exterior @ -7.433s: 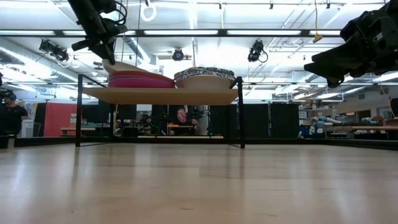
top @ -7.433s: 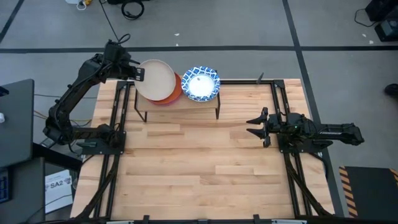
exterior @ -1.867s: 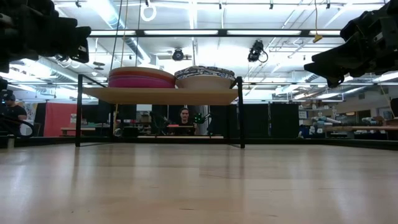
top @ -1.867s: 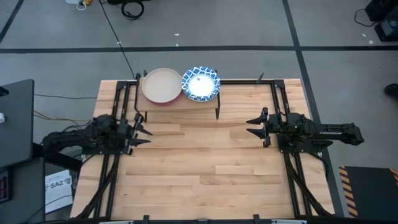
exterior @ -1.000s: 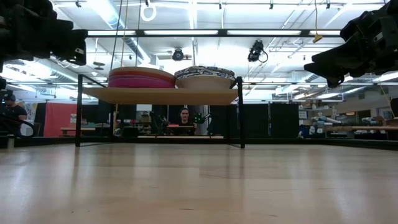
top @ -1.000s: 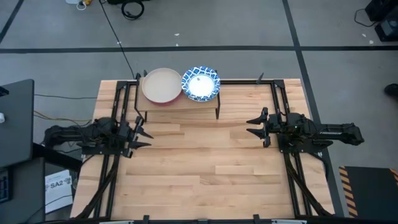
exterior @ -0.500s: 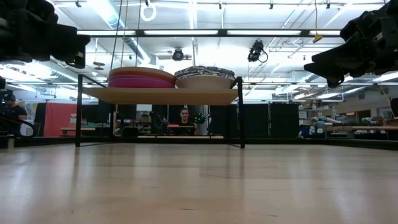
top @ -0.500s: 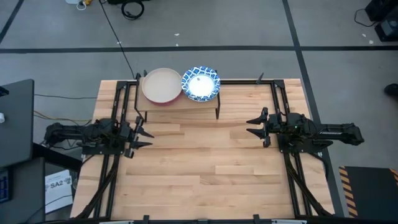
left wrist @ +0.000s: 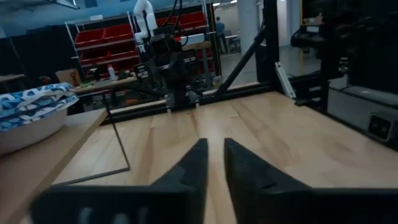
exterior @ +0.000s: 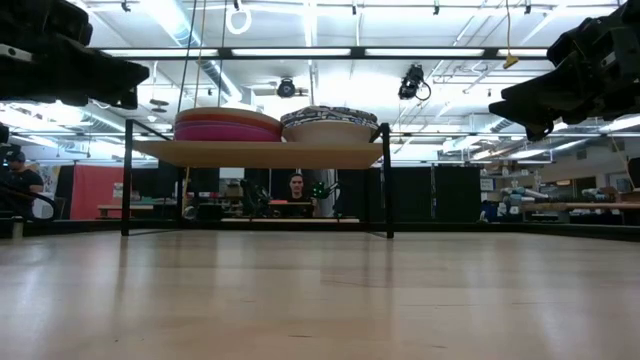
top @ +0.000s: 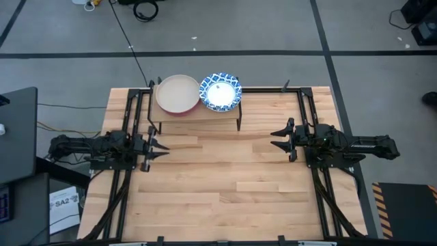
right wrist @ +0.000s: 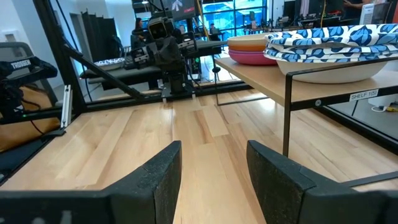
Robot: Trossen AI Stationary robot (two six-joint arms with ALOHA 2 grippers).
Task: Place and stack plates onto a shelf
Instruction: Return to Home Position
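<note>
The left gripper (left wrist: 214, 144) hangs low over the table (top: 225, 184), off the corner of the shelf (exterior: 260, 153) that carries the plain stack. Its dark, wedge-shaped fingers are drawn all but together, with only a thin slit between them and nothing in it. The right gripper (right wrist: 214, 146) sits well apart from the shelf's opposite end, facing back across the boards, its blunt black fingers partly open and likewise empty. Both arms lie stretched flat and clear of the shelf, which reads as a parked pose with nothing left to carry.

All the plates in view are on the shelf, in two piles side by side that touch or nearly touch at the rims. A matte beige plate (top: 177, 93) caps the plain pile, with a pink plate (exterior: 228, 131) showing as a thick band beneath it. The neighbouring pile is topped by a white plate with a blue patterned rim (top: 220, 91), its glazed centre catching the light. The round, shallow dishes nest closely, so each pile stays low and squat and appears steady.

The shelf is a thin, pale wood slab on slim black metal legs, and its top is nearly filled by the two piles. It stands at the table's far edge. No plates lie on the rest of the table's light planks.
</note>
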